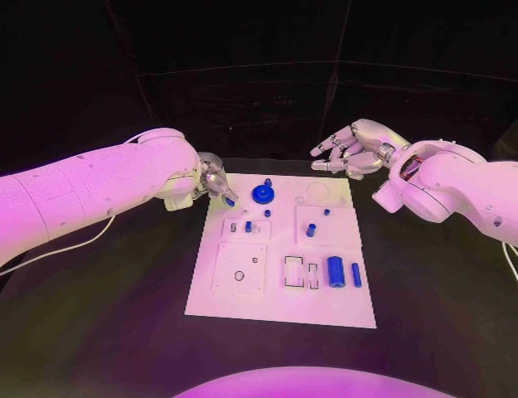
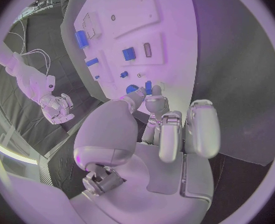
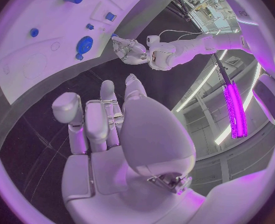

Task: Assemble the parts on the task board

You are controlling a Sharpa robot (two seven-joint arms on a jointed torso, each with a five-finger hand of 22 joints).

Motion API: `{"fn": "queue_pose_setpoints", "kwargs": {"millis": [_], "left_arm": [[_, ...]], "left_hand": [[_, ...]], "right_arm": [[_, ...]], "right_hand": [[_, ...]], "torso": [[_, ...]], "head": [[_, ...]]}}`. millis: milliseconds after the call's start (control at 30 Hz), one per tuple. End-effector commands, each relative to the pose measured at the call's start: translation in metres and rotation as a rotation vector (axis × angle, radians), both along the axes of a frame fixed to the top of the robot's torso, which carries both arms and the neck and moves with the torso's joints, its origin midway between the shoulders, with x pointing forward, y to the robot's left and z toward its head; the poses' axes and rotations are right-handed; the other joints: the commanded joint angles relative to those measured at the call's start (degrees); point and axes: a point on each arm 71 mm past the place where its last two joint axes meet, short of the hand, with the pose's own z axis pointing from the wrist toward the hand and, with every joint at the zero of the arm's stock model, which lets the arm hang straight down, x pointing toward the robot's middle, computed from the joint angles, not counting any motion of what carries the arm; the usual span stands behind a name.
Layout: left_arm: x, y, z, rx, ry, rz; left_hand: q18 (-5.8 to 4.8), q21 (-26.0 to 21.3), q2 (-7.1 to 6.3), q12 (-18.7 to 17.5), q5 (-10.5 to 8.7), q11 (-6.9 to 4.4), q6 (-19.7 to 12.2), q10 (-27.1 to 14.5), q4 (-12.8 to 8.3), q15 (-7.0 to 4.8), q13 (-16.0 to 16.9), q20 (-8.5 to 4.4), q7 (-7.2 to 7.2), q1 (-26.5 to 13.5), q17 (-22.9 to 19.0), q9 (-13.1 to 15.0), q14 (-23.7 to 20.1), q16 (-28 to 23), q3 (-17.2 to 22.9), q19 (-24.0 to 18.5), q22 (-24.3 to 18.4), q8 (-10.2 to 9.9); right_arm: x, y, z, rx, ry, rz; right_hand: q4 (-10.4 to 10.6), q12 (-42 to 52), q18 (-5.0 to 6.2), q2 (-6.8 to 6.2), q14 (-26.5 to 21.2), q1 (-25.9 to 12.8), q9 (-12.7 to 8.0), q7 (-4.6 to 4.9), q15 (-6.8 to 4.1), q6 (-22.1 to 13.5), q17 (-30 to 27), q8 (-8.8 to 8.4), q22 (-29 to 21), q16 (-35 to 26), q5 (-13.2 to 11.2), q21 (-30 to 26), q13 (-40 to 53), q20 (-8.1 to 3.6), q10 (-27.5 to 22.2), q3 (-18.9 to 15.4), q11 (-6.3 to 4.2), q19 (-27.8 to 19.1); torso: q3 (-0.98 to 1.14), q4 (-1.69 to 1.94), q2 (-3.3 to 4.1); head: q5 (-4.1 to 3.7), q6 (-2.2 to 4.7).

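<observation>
Several blue parts lie before us on the task board point(image 1: 331, 311). Nearest us, a fat cylinder point(image 1: 335, 271) and a slimmer pin point(image 1: 355, 274) rest side by side toward its right, next to empty rectangular slots. Farther up, small pegs point(image 1: 310, 230) stand in the middle plates, and a round blue disc point(image 1: 263, 195) sits near the far edge.

Our left hand point(image 1: 215, 184) hangs at the board's far left corner, fingers curled together. A small blue piece point(image 1: 229, 201) shows right at its fingertips point(image 2: 154, 102), and we are pinching it. Our right hand point(image 1: 352, 150) hovers beyond the far right corner, clear of the board, fingers loosely spread and holding nothing.

We judge the step in hand to be the left hand's work at that far corner. To do it well, we should keep the piece upright, line it up over its seat before pressing, and descend straight without nudging the disc just beside it. We should keep our right hand well apart until needed.
</observation>
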Motion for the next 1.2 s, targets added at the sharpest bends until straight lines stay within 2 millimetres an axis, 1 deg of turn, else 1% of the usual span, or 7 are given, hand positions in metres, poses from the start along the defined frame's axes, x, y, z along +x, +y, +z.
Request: {"fn": "queue_pose_setpoints", "kwargs": {"millis": [33,133,333,400,533,700,1200], "left_arm": [[-0.004,-0.002,0.004,-0.052,-0.071,0.015],[-0.011,0.000,0.002,-0.044,-0.097,0.001],[-0.025,0.006,-0.008,-0.019,-0.131,-0.019],[-0.030,0.006,-0.012,-0.013,-0.141,-0.027],[-0.036,0.006,-0.018,-0.008,-0.160,-0.040],[-0.041,0.004,-0.023,-0.008,-0.182,-0.053],[-0.049,-0.002,-0.034,0.010,-0.147,-0.076]], "left_hand": [[-0.02,-0.2,-0.55,0.4,0.39,-0.06,0.4,0.7,-7.0,-0.09,0.0,0.18,-0.04,-0.3,15.1,0.1,6.0,0.2,7.7,1.0,0.1,0.3],[-0.04,-0.1,-1.10,0.5,0.41,-0.09,0.5,0.9,-7.2,-0.12,0.1,0.17,-0.09,-0.6,15.1,0.2,6.0,0.2,8.7,1.1,0.2,0.6],[-0.05,-0.1,-1.71,0.6,0.49,-0.15,0.7,1.2,-7.4,-0.15,0.2,0.15,-0.15,-1.0,15.1,0.3,6.0,0.2,10.1,1.1,0.3,0.9],[-0.05,-0.1,-1.89,0.6,0.51,-0.17,0.7,1.3,-7.4,-0.17,0.2,0.14,-0.16,-1.1,15.1,0.3,6.0,0.2,10.5,1.1,0.3,1.0],[-0.06,-0.1,-2.09,0.7,0.52,-0.19,0.7,1.4,-7.4,-0.18,0.2,0.13,-0.18,-1.2,15.1,0.4,6.0,0.2,11.0,1.2,0.4,1.1],[-0.07,0.0,-2.20,0.7,0.52,-0.20,0.8,1.5,-7.4,-0.19,0.3,0.12,-0.19,-1.4,15.1,0.4,6.0,0.2,11.2,1.2,0.4,1.2],[-0.07,0.0,-2.46,1.0,0.54,-0.24,0.8,1.7,-7.3,-0.22,0.5,0.10,-0.23,-1.6,15.1,0.4,6.0,0.2,11.7,1.2,0.5,1.4]], "right_arm": [[0.000,0.000,0.001,0.001,-0.006,0.010],[0.000,0.000,0.001,0.001,-0.005,0.009],[0.001,-0.001,0.001,0.000,-0.005,0.008],[0.001,-0.001,0.001,0.000,-0.005,0.007],[0.001,-0.001,0.001,0.000,-0.005,0.007],[0.002,-0.001,0.001,-0.001,-0.005,0.008],[0.002,-0.001,0.000,-0.001,-0.003,0.011]], "right_hand": [[-0.1,-0.1,0.92,0.65,0.1,0.0,0.1,-0.14,-0.35,-0.1,0.1,0.30,-0.1,-0.3,0.0,-0.4,-0.1,-0.10,0.1,-0.3,-0.09,-0.3],[-0.1,-0.1,0.92,0.65,0.1,0.0,0.1,-0.14,-0.35,-0.1,0.1,0.30,-0.1,-0.3,0.0,-0.4,-0.1,-0.10,0.1,-0.3,-0.09,-0.3],[-0.1,-0.1,0.92,0.65,0.1,0.0,0.1,-0.14,-0.35,-0.1,0.1,0.30,-0.1,-0.3,0.0,-0.4,-0.1,-0.10,0.1,-0.3,-0.09,-0.3],[-0.1,-0.1,0.92,0.65,0.1,0.0,0.1,-0.14,-0.35,-0.1,0.1,0.30,-0.1,-0.3,0.0,-0.4,-0.1,-0.10,0.1,-0.3,-0.09,-0.3],[-0.1,-0.1,0.92,0.65,0.1,0.0,0.1,-0.14,-0.35,-0.1,0.1,0.30,-0.1,-0.3,0.0,-0.4,-0.1,-0.10,0.1,-0.3,-0.09,-0.3],[-0.1,-0.1,0.92,0.65,0.1,0.0,0.1,-0.14,-0.35,-0.1,0.1,0.30,-0.1,-0.3,0.0,-0.4,-0.1,-0.10,0.1,-0.3,-0.09,-0.3],[-0.1,-0.1,0.92,0.65,0.1,0.0,0.1,-0.14,-0.35,-0.1,0.1,0.30,-0.1,-0.3,0.0,-0.4,-0.1,-0.10,0.1,-0.3,-0.09,-0.3]], "torso": [[-0.01,0.28,-0.16],[-0.04,0.39,-0.24],[-0.07,0.23,-0.09],[-0.10,0.28,-0.11],[-0.04,0.16,-0.05],[-0.10,0.15,-0.02],[0.00,0.11,-0.04]], "head": [[-0.02,-0.10],[0.00,-0.15],[0.30,-0.18],[0.22,-0.25],[0.44,-0.33],[0.46,-0.51],[0.63,-0.76]]}}
